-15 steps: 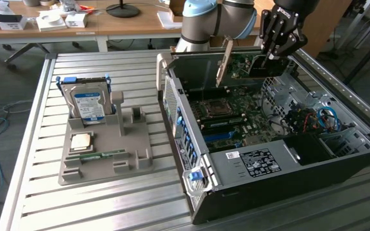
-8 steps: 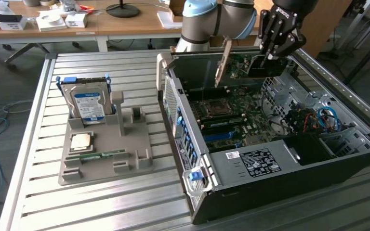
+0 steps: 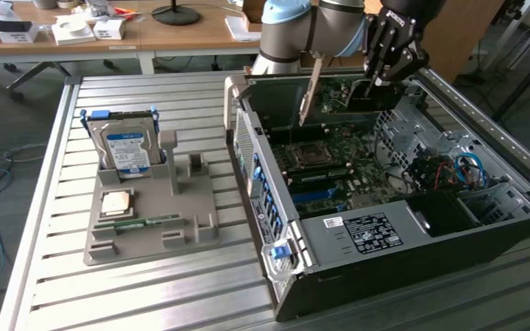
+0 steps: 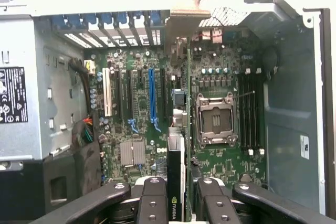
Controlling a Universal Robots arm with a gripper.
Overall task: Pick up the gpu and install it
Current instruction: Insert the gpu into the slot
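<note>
Half the job looks done, judging from how things lie. On the exterior view's left, a grey plastic parts holder [image 3: 187,207] sits on the slatted aluminium bench [image 3: 108,296] and carries a silver hard drive with a blue-white label [image 3: 127,148]. Further right lies the open dark metal computer case [image 3: 486,234], its green motherboard [image 3: 339,162] exposed. Above the case's far end the black pincer [image 3: 368,84] pinches the gpu [image 3: 334,100], a thin green circuit card with a long silver bracket, hanging edge-down. In the wrist view the card lines up beside the long expansion slots [image 4: 153,95] but appears raised off them. Seating it is left.
</note>
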